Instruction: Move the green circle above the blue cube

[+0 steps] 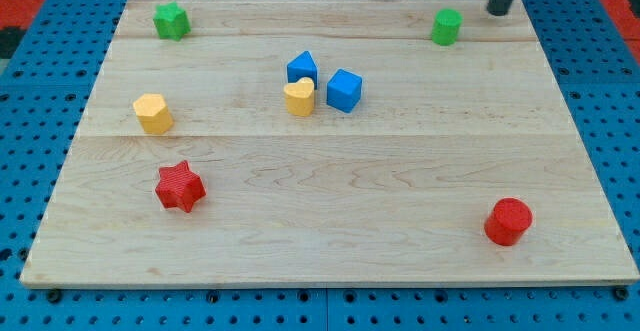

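Dark rod tip (497, 12) at view's top right, bare, just right of green circle block (446, 27), not touching; blue cube (344, 90) well apart, lower left

Wooden board (330, 231) on blue pegboard (40, 71)

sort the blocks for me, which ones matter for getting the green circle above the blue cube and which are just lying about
In the job: green circle; blue cube; my tip, just to the circle's right.

Lying about: green star; second blue block; yellow heart; yellow block; red star; red cylinder.
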